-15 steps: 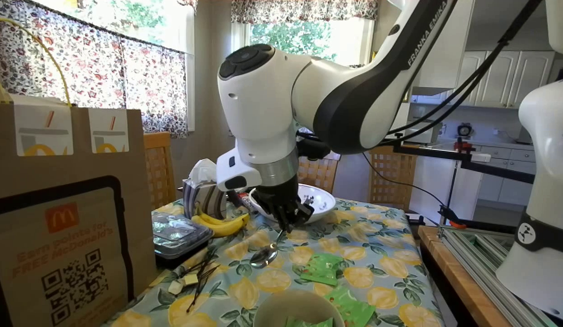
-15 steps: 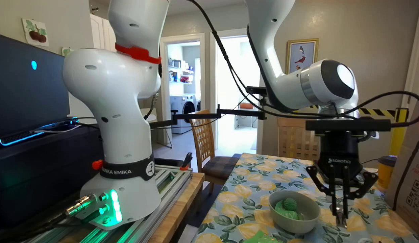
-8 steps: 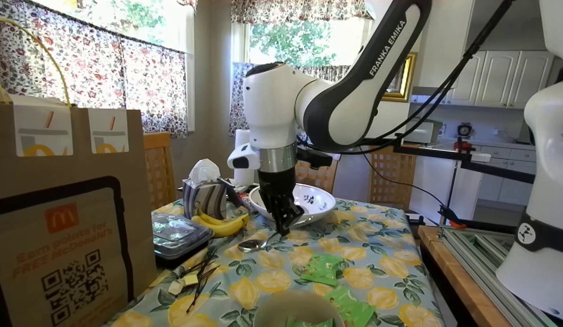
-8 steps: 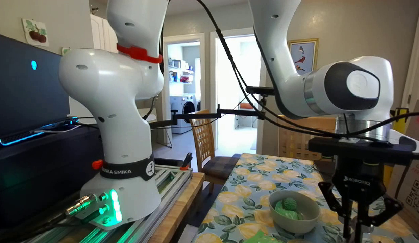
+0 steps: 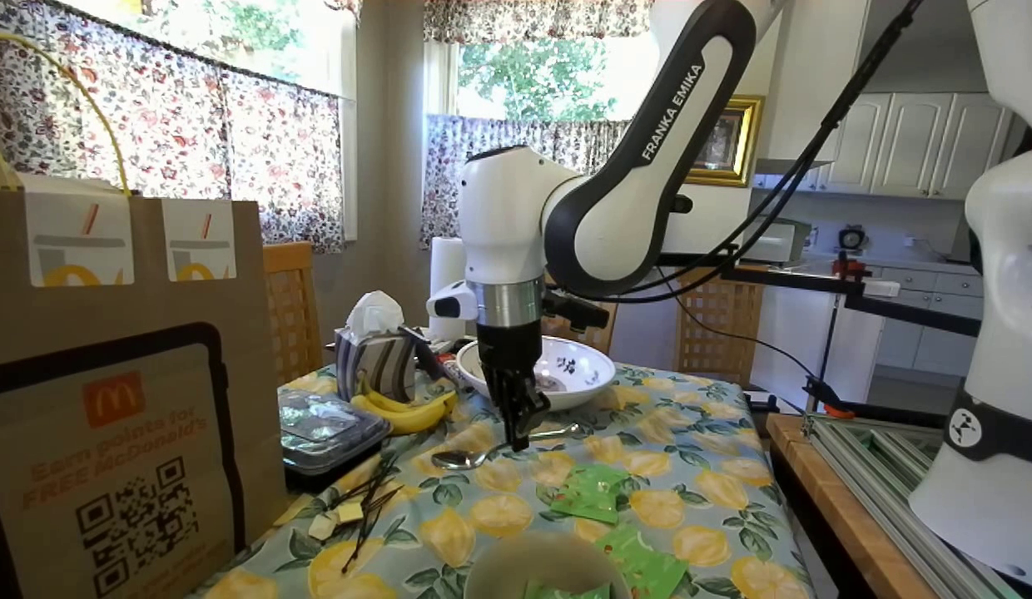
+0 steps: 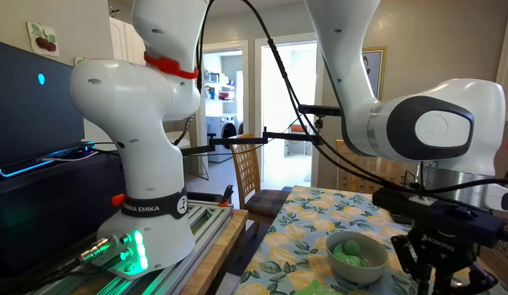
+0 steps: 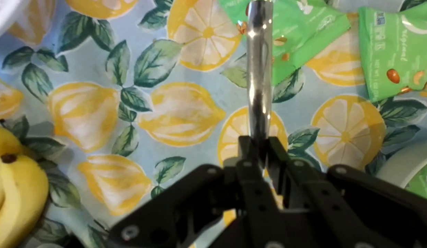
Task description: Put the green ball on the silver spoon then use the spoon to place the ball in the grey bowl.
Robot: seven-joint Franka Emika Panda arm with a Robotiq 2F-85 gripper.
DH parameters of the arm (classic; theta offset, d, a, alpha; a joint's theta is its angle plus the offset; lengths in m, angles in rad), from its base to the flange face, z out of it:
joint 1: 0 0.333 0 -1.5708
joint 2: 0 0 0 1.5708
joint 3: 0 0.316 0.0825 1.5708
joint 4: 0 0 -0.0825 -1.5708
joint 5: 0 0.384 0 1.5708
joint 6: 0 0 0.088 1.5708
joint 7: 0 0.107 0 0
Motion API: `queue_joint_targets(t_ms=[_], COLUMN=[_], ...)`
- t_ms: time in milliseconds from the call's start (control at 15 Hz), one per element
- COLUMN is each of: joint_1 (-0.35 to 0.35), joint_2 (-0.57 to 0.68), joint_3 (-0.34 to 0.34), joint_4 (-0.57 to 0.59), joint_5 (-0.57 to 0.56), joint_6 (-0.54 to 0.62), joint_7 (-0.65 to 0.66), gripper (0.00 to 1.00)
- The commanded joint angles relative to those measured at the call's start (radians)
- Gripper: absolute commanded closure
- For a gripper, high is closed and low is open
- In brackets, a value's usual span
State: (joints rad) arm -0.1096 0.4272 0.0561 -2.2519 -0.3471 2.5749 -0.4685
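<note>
Nearest on the table [image 5: 699, 453], a round grey bowl [image 6: 356, 276], plain and steep-walled, is noted. Within it the green ball [image 6: 351, 248] is contained: small, evenly round, dull-surfaced, finely knobbled all over, a darker green than the crumpled packet [image 6: 346, 259] it is bunched with. Whether it is propped on that packet or only beside it cannot be told. To the near left a brown paper bag [image 5: 133, 366], printed in red and black, is stood upright.

Slightly farther, two green packets [image 5: 589, 491] are laid on the lemon-print cloth [image 7: 179, 113]; to their left, pale yellow cubes [image 5: 348, 512] and thin dark stalks [image 5: 369, 497] are scattered.

Beyond these the silver spoon [image 7: 259, 70] is gripped: handle slim, mirror-bright, streaked with highlights; head oval, glossy, patched light and dark by reflection, pointed left. By the claw [image 7: 260, 143] the handle is clamped partway along, jaws drawn in on either side of the metal. Whether the cloth is touched by the spoon cannot be told.

Farther off at left, a clear-lidded tray [image 5: 326, 426] and some bananas [image 5: 409, 416] are set out. To the right of these a wide white bowl [image 5: 595, 376], dark-patterned inside, is partly hidden behind the claw in an exterior view. Behind the bananas a striped tissue box [image 5: 383, 362] is placed, a paper towel roll [image 5: 447, 255] seen past it.
</note>
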Motion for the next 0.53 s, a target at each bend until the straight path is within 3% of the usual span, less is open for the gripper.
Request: queue_joint_targets(t_ms=[0,467], joint_1=[-0.009,-0.002], joint_2=[0.051,0.145], joint_3=[-0.003,-0.018], joint_4=[0.028,0.094], joint_5=[0.038,0.014], joint_6=[0.021,0.015], joint_7=[-0.038,-0.043], gripper=[0.96,0.96])
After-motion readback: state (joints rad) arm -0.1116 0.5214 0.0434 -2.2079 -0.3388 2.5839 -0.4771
